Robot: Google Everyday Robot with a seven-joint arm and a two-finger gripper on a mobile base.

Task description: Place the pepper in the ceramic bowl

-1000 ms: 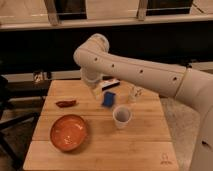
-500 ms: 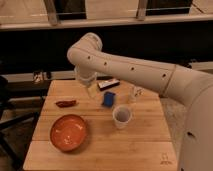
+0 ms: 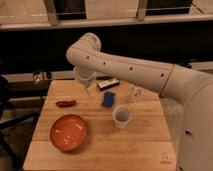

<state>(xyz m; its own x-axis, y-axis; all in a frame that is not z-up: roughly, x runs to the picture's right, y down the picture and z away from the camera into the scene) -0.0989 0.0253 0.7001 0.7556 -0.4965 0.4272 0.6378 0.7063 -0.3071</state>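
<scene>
Claw [image 3: 91,91] over the table [image 3: 145,147] — pepper [image 3: 66,103] near its left edge.

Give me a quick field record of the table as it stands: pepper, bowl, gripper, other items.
pepper: small dark red chili pepper, lying on the wooden table, left side, not in the bowl
bowl: wide orange-red ceramic bowl, front left, nearer the camera than the pepper, empty
gripper: gripper over the back of the table, to the right of the pepper, apart from it
other items: blue rectangular block mid-table; white cup in front of the block
task state: pepper not yet picked up
</scene>
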